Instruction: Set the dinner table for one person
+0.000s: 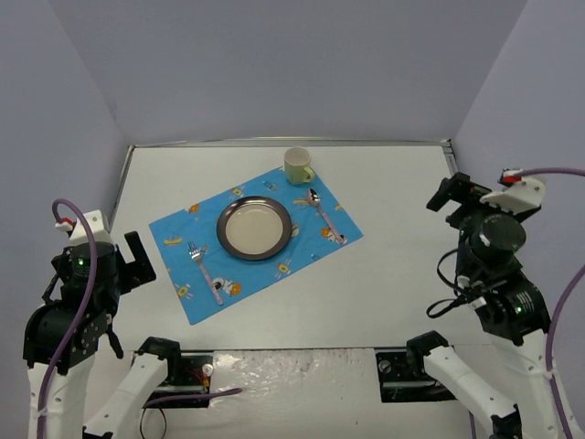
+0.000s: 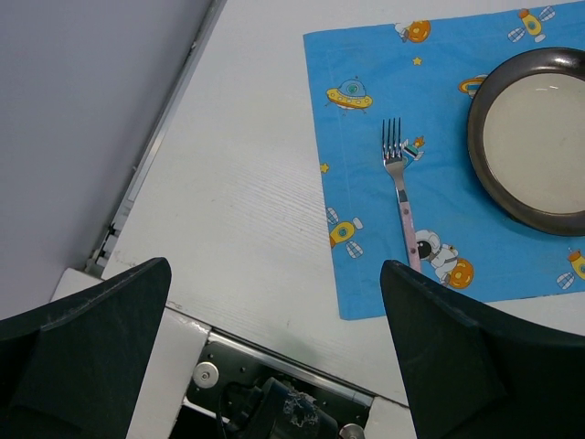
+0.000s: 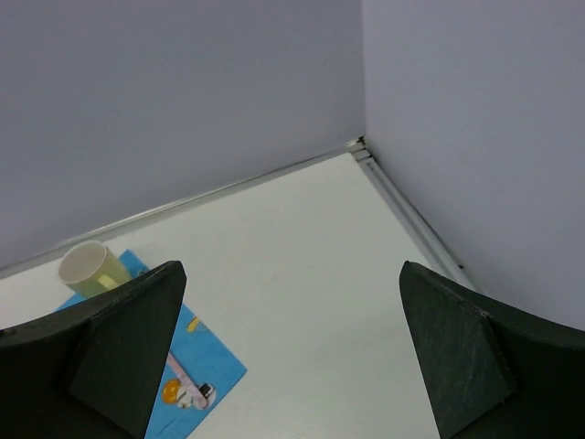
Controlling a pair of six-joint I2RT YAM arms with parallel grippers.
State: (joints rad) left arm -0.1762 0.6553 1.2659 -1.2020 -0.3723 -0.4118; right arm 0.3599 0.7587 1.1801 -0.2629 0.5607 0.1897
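Note:
On the white dinner table (image 1: 402, 192) lies a blue cartoon-print placemat (image 1: 183, 229). On it sit a dark-rimmed plate (image 1: 254, 228), a fork (image 1: 205, 271) to its left with a pink handle, and a spoon (image 1: 325, 215) to its right. A pale yellow cup (image 1: 298, 165) stands at the mat's far corner. My left gripper (image 1: 137, 259) is open and empty at the left, apart from the mat. My right gripper (image 1: 454, 194) is open and empty at the right. The left wrist view shows the fork (image 2: 399, 178) and plate (image 2: 535, 137); the right wrist view shows the cup (image 3: 91, 270).
Grey walls enclose the table on the left, back and right. Metal edge strips (image 1: 283, 141) run along the table's far side. The arm bases and mounting plate (image 1: 292, 370) sit at the near edge.

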